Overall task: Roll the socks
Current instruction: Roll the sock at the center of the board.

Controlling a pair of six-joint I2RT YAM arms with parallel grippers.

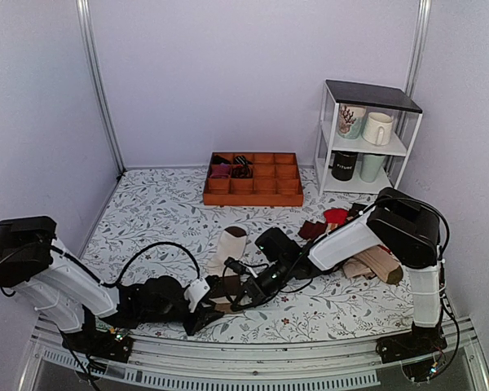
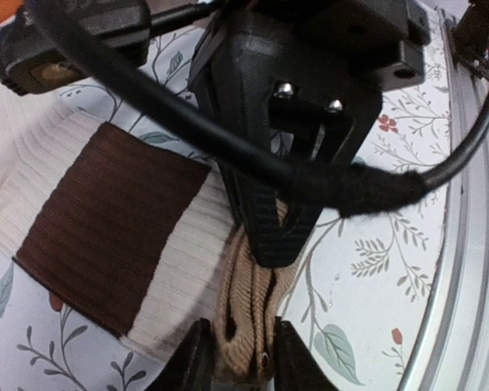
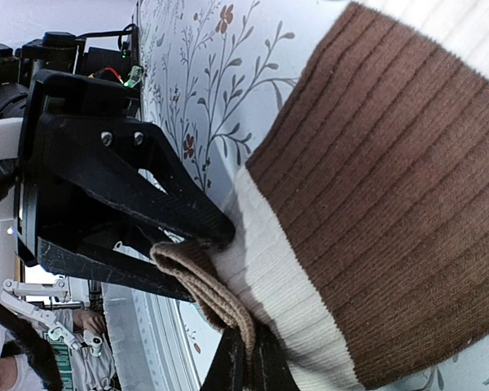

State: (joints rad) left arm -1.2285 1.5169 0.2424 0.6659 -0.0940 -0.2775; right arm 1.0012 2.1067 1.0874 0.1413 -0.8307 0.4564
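The cream-white socks (image 1: 226, 249) lie on the floral table, dark brown toe at the far end and tan cuff at the near end. In the left wrist view the wide brown band (image 2: 106, 236) and the bunched tan cuff (image 2: 246, 322) show. My left gripper (image 1: 210, 309) (image 2: 243, 365) is closing on the cuff's end. My right gripper (image 1: 238, 295) (image 3: 251, 368) is shut on the same cuff (image 3: 208, 287) from the opposite side, its black fingers (image 2: 269, 232) a little apart from the left ones. The brown band fills the right part of the right wrist view (image 3: 391, 204).
An orange wooden compartment tray (image 1: 253, 192) stands at the back centre. A white shelf (image 1: 330, 134) with mugs is at the back right. Other socks, red (image 1: 336, 215), dark (image 1: 312, 230) and tan (image 1: 379, 262), lie at the right. The metal front rail (image 2: 473, 269) is close.
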